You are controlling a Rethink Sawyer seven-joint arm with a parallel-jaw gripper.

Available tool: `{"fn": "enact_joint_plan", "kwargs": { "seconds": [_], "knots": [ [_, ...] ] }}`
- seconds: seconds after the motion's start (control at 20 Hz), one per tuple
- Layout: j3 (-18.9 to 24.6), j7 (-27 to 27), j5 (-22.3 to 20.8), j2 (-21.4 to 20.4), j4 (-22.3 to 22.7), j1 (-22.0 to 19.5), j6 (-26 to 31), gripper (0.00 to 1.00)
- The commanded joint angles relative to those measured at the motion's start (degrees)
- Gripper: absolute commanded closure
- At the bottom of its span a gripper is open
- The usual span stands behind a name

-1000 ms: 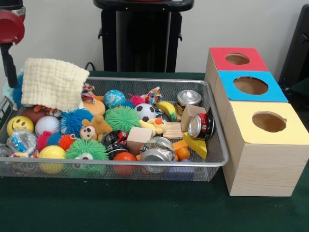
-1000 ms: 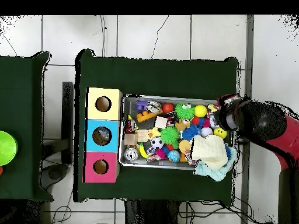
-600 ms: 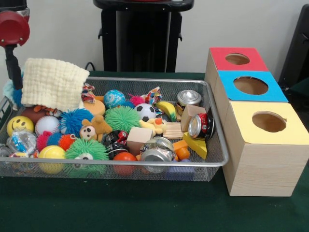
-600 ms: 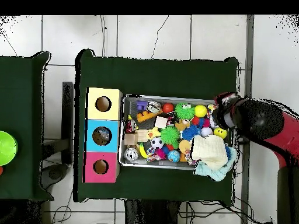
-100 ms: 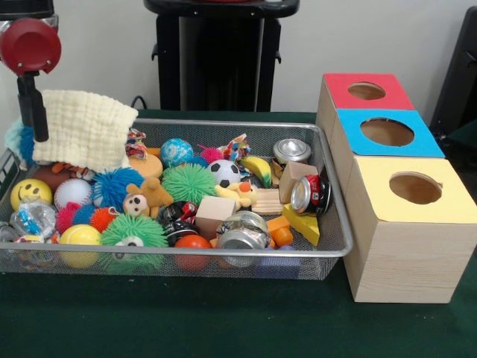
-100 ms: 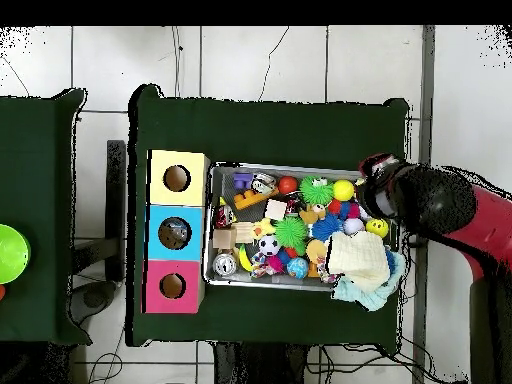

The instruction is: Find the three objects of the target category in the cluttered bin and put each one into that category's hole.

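Note:
A wire mesh bin [image 5: 332, 246] [image 6: 212, 225] holds a jumble of toys. Among them are crushed metal cans [image 5: 311, 194], wooden blocks [image 5: 216, 208], spiky balls [image 5: 188, 182], a soccer ball [image 5: 223, 173] and a yellow cheese wedge [image 5: 302, 224]. Beside the bin stand three wooden boxes with round holes: red top [image 5: 367, 91], blue top [image 5: 387, 132], yellow top [image 5: 415, 188]. My gripper [image 5: 33, 112] [image 6: 372, 195] hangs over the bin's far-left end in the front view, next to a cream cloth [image 5: 82, 128]. I see nothing held in it.
The cream cloth [image 6: 358, 258] lies over a light blue cloth [image 6: 370, 288] at the bin's corner. A smiley ball [image 5: 30, 192] and a plush bear [image 5: 145, 195] lie close to the gripper. The green table cover [image 5: 223, 321] surrounds the bin. A second table carries a green bowl [image 6: 10, 255].
The arm has shifted inward over the bin's end, rightward in the front view. The gripper still hangs at the same height, beside the cream cloth. The bin's contents have not moved.

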Motion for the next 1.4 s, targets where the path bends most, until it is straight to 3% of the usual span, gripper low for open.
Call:
{"fn": "enact_joint_plan", "kwargs": {
  "seconds": [0.05,0.35,0.55,0.8,1.2,1.4],
  "knots": [
    [1.9,-12.6,-7.4,-1.1,4.1,2.4,1.2,0.00],
    [3.2,-14.2,-9.3,-1.5,4.5,1.6,1.1,0.00],
    [4.7,-19.5,-12.9,-1.0,4.0,0.5,1.1,0.00],
    [5.9,-19.5,-12.6,0.8,3.9,-1.7,1.6,0.00],
    [7.3,-19.9,-11.6,6.6,-3.0,-4.1,7.9,0.00],
    [6.0,-17.0,-11.2,7.2,-3.2,-4.0,8.3,0.00]
  ]
}}
